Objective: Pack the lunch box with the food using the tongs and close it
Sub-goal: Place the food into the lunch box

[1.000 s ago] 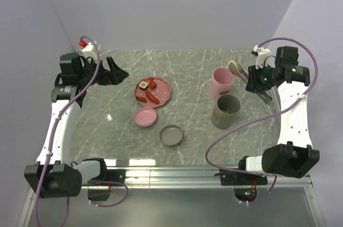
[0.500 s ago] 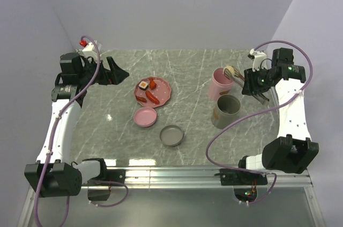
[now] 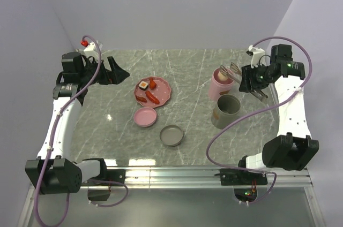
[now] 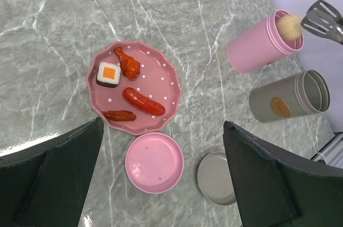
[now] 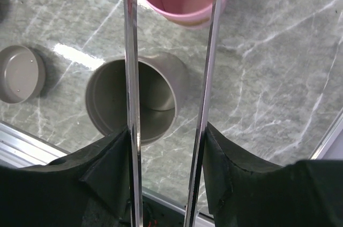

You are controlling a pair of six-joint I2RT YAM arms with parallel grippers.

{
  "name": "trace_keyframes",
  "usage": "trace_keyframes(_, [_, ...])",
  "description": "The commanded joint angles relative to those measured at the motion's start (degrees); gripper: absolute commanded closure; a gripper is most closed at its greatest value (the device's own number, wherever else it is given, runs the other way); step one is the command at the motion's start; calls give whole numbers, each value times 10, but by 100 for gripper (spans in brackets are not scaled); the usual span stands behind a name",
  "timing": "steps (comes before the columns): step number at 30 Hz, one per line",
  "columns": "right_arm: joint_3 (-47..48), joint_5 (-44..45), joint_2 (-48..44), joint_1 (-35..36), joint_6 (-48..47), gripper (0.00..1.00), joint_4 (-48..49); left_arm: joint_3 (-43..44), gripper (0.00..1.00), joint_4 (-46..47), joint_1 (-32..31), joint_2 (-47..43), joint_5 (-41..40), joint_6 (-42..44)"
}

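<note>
Holding tongs (image 5: 132, 77) between right jaws, beige ball (image 4: 290, 25) in pink tub (image 4: 252, 53)

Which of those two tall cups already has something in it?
The pink tub: a beige ball shows at its mouth. The olive-grey tub beside it looks empty inside.

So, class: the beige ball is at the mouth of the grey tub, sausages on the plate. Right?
No, the ball is at the mouth of the pink tub; the left wrist view shows it. Sausages on the plate is right.
</note>
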Motion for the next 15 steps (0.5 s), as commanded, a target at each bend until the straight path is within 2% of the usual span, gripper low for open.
trace_keyframes(1, [41, 5, 6, 16, 15, 44, 10, 27, 1, 8, 0, 2, 9, 5])
trace_keyframes(9, [81, 7, 18, 59, 27, 42, 16, 27, 1, 12, 0, 2, 8, 1])
trace_keyframes(11, [90, 30, 18, 90, 39, 43, 32, 25, 1, 16, 0, 3, 13, -3])
trace_keyframes(12, [92, 41, 19, 132, 44, 43, 40, 27, 0, 18, 0, 3, 15, -7])
trace_keyframes(15, [92, 53, 32, 197, 68, 43, 76, 42, 1, 9, 2, 19, 36, -15])
